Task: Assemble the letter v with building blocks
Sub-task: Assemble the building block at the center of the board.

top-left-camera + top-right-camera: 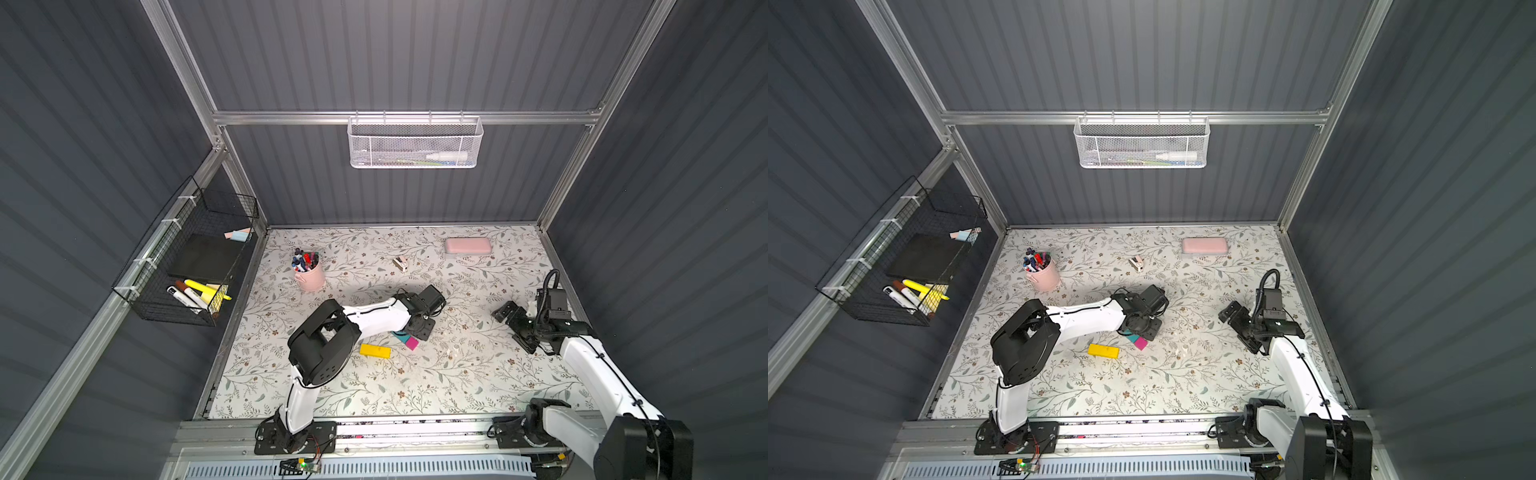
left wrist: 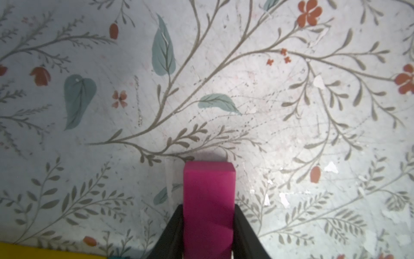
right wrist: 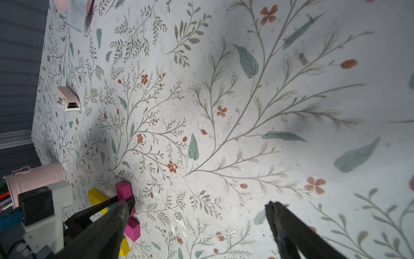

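Left pincer (image 2: 208,207): clamped across narrow width of magenta brick (image 2: 209,183), long axis running straight ahead out of grip, just beside yellow brick (image 1: 375,351). Right pincer (image 3: 197,204): spread apart, well away from yellow brick; left arm nearer.

Dark ribbed walls (image 1: 395,54) enclose a floral-patterned tabletop (image 1: 415,386).
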You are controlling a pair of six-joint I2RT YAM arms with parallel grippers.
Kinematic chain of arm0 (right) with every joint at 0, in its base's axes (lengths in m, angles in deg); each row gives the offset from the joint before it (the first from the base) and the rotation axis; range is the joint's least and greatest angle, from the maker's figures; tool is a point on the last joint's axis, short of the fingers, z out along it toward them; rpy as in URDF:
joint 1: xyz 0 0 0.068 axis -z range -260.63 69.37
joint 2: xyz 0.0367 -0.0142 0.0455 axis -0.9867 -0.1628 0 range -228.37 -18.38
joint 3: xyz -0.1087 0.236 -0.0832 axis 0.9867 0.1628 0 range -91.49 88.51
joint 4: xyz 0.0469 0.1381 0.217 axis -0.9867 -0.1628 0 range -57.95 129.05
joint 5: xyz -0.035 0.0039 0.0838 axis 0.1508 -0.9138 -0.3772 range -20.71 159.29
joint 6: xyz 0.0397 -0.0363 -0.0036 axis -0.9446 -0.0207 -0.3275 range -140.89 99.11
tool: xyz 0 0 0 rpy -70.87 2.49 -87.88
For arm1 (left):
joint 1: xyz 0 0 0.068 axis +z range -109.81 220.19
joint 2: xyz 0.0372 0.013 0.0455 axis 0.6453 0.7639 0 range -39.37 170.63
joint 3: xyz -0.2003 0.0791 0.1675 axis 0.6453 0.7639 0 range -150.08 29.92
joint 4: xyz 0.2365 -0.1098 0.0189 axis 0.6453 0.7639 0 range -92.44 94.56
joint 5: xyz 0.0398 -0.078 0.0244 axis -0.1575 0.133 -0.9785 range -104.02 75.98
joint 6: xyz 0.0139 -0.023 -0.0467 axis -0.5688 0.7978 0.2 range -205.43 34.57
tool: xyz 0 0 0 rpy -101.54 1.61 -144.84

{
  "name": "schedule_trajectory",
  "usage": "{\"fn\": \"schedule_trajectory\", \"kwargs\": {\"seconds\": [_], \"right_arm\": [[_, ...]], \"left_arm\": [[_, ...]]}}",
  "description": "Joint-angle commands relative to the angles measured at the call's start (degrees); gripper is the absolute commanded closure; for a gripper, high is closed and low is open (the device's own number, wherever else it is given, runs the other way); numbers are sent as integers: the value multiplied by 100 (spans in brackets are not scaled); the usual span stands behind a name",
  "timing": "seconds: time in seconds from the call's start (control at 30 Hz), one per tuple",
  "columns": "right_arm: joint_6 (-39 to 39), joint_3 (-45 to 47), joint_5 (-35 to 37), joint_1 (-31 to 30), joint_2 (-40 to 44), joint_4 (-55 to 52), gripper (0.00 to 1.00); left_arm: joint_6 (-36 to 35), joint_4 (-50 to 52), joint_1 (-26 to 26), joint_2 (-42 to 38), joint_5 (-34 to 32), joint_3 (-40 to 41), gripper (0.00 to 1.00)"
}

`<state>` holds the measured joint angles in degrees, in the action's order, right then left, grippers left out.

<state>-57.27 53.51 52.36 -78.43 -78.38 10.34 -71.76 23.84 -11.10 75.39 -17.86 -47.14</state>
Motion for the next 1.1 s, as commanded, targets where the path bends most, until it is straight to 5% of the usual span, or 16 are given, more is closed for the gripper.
{"fn": "schedule_trajectory", "kwargs": {"seconds": [0.0, 1.07], "right_arm": [[8, 69, -39, -18, 59, -92, 1], [-8, 64, -65, -26, 33, -72, 1]], "left_arm": [[-84, 250, -43, 74, 206, 121, 65], [48, 404, -215, 63, 36, 156, 64]]}}
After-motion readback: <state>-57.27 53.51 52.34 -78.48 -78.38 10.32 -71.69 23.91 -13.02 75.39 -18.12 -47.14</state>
